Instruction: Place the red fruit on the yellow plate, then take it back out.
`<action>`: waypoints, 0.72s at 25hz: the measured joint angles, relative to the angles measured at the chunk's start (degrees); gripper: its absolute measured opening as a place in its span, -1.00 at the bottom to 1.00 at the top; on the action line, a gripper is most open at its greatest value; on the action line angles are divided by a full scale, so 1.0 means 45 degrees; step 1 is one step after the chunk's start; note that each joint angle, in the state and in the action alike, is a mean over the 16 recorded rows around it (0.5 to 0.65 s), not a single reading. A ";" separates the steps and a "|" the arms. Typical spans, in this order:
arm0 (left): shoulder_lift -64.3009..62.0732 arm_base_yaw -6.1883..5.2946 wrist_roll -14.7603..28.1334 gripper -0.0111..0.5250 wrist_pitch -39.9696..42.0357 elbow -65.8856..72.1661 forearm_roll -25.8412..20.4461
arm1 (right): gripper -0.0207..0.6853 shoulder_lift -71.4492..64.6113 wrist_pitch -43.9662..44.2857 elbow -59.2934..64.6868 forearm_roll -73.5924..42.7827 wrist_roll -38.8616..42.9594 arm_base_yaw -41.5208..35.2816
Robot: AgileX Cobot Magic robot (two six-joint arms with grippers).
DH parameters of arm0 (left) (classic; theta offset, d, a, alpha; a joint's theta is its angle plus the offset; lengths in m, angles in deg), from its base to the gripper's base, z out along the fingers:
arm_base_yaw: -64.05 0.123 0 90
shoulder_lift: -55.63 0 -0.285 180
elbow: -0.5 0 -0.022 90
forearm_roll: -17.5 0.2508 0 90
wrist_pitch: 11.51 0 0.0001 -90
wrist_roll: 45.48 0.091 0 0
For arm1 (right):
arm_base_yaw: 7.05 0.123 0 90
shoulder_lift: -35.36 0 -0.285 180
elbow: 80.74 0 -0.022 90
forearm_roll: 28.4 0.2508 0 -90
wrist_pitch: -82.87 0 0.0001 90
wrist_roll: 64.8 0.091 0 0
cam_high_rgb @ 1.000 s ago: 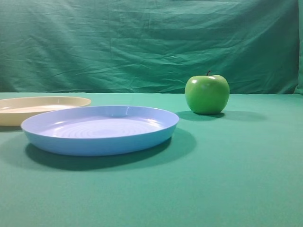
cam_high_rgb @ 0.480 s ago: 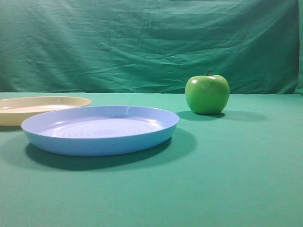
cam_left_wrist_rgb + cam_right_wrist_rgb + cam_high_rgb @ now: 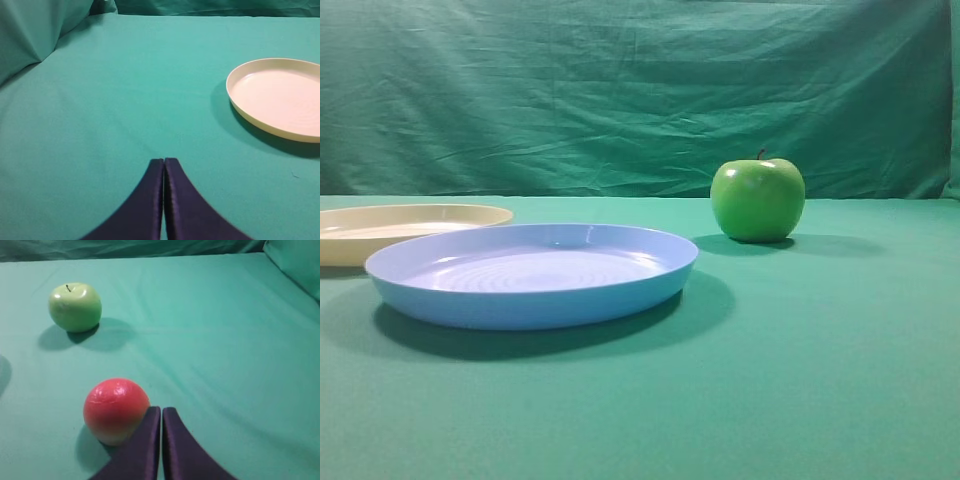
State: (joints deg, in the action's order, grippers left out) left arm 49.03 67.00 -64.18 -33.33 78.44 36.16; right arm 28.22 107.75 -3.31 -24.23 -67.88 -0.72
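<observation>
The red fruit (image 3: pixel 116 410) is a round, smooth ball, pinkish-red on top w/ a shiny patch, fading to pale cream-yellow at the bottom; it sits on the green cloth in the right wrist view, at abt 7 o'clock from frame centre, casting a soft shadow to its lower left. The yellow plate (image 3: pixel 280 97) is a shallow round pale cream dish w/ a low rim & faint rings inside, lying flat w/ nothing in it, at abt 3 o'clock in the left wrist view & cut by the left edge at 9 o'clock in the high view (image 3: pixel 415 213).
</observation>
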 joint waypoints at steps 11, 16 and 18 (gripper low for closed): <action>0.0000 0.0000 0.0000 -0.96 0.0000 0.0000 0.0000 | -0.94 0.0000 -0.0385 0.0203 0.0000 0.0070 0.0000; 0.0000 0.0000 0.0000 -0.96 0.0000 0.0000 0.0000 | -0.94 0.0000 -0.0394 0.0203 0.0000 0.0070 0.0000; 0.0000 0.0000 0.0000 -0.96 0.0000 0.0000 0.0000 | -0.94 0.0000 -0.0394 0.0203 0.0000 0.0070 0.0000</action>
State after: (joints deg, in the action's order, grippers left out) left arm 49.03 67.00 -64.18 -33.33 78.44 36.16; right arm 28.22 105.97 -2.40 -24.23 -67.57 -0.72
